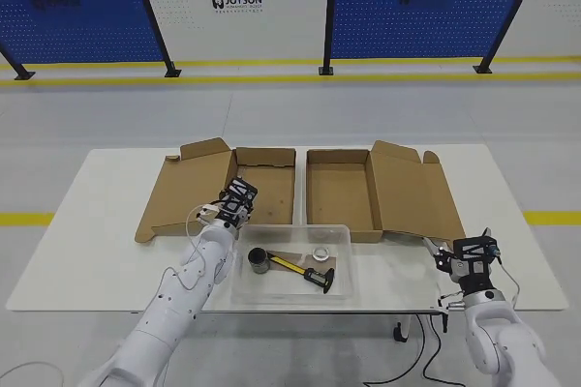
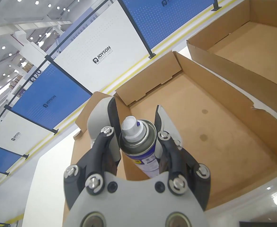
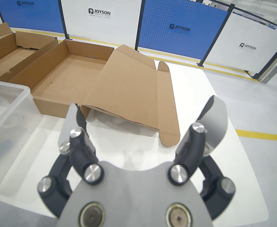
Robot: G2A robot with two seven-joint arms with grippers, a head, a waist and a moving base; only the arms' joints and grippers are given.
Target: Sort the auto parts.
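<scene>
My left gripper (image 2: 136, 119) is shut on a spray can (image 2: 140, 147) with a white nozzle and blue label, held over the left side of the left cardboard box (image 2: 200, 124). From above, that gripper (image 1: 238, 196) sits over the left box (image 1: 268, 184), beside its opened lid. A clear plastic bin (image 1: 292, 232) at the table's front holds a dark cylinder (image 1: 259, 261), a yellow-handled tool (image 1: 300, 270) and a small white ring (image 1: 321, 253). My right gripper (image 3: 143, 109) stands open with nothing between its fingers, over the table's front right corner (image 1: 470, 250).
The right cardboard box (image 1: 341, 193) lies open with its lid flap (image 3: 133, 90) spread flat on the white table (image 1: 87, 242). The bin's wall (image 3: 8, 112) is well to the left of the right gripper. Blue and white barrier panels stand beyond the table.
</scene>
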